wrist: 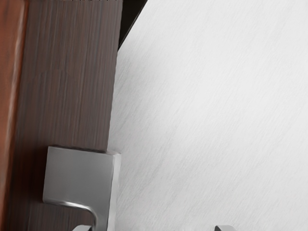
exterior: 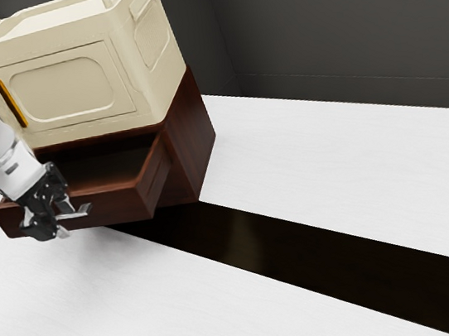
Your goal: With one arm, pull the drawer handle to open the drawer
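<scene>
Handle [exterior: 82, 210] on front of the open drawer [exterior: 125, 205], long axis running along it, between spread fingers [wrist: 83, 228] of lone gripper [exterior: 64, 221], nearer drawer-side one; further pull likely straight out from cabinet [exterior: 193, 143].

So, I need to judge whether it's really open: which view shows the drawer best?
The exterior view: the drawer juts from the cabinet there, with its inside in sight, though the gripper hides part of its front. The wrist view gives part of the front and handle close up.
</scene>
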